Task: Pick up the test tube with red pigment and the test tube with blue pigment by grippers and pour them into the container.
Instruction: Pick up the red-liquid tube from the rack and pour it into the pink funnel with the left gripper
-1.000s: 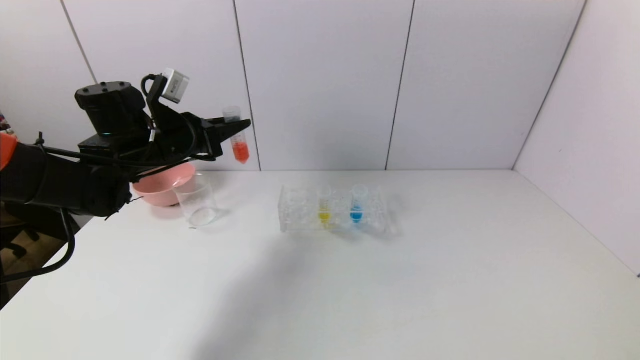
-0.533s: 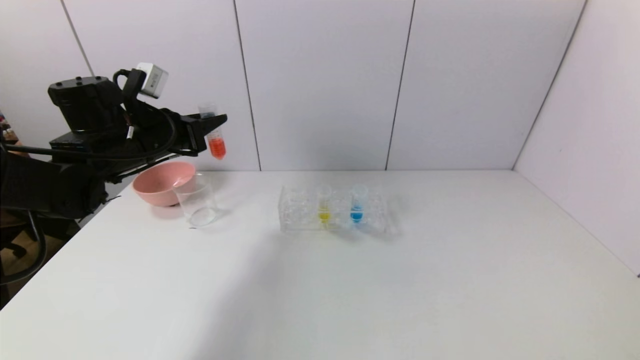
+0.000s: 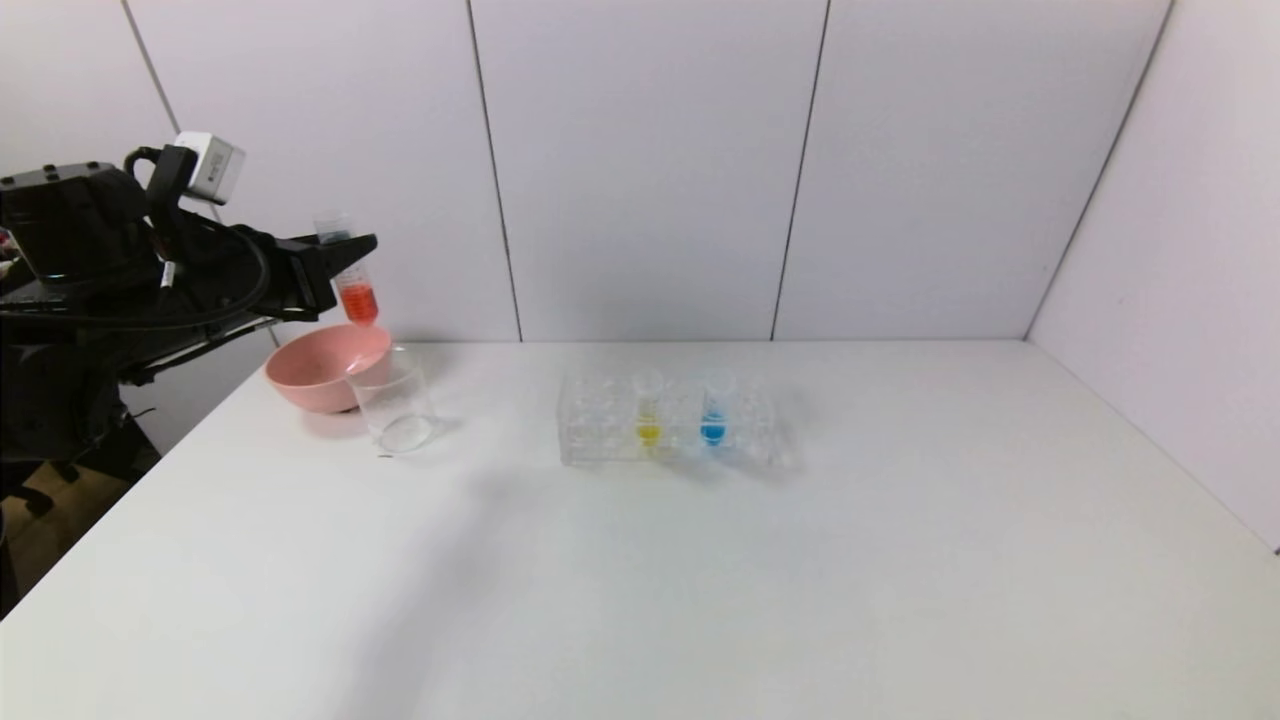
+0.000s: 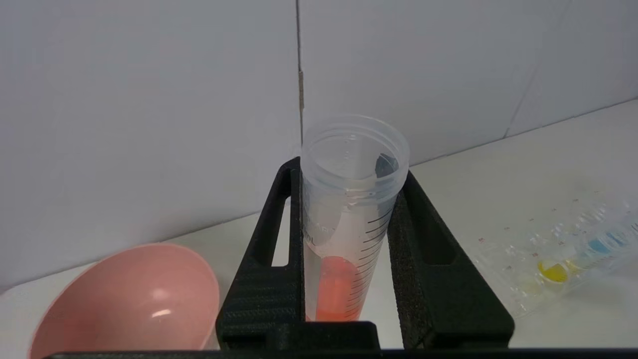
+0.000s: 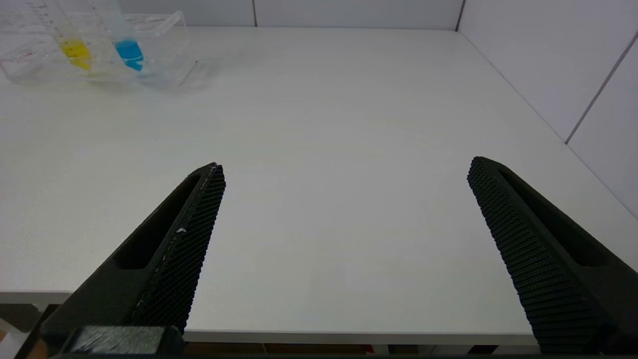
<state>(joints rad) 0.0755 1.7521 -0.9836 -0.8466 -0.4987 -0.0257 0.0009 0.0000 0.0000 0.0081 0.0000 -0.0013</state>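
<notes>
The right gripper [image 5: 344, 169] hangs low at the table's [image 3: 700, 580] near edge, out of the head view, its jaws spread wide with nothing between them. Farther in, mid-table, the clear rack [image 3: 600, 425] stands with the yellow tube [image 3: 648, 410] and, just beside it on the right, the blue tube [image 3: 713, 408], both upright in their holes. Well to the left of the rack the beaker [image 3: 393, 405] stands empty, touching or nearly touching the pink bowl [image 3: 320, 368] behind it. Above the bowl's rim and the beaker, the left gripper [image 3: 345, 250] is raised off the table, its jaws closed on the red tube [image 3: 353, 285]. The fingers [image 4: 269, 269] pinch the tube's upper part; it hangs nearly upright, mouth open, red liquid in its bottom.
</notes>
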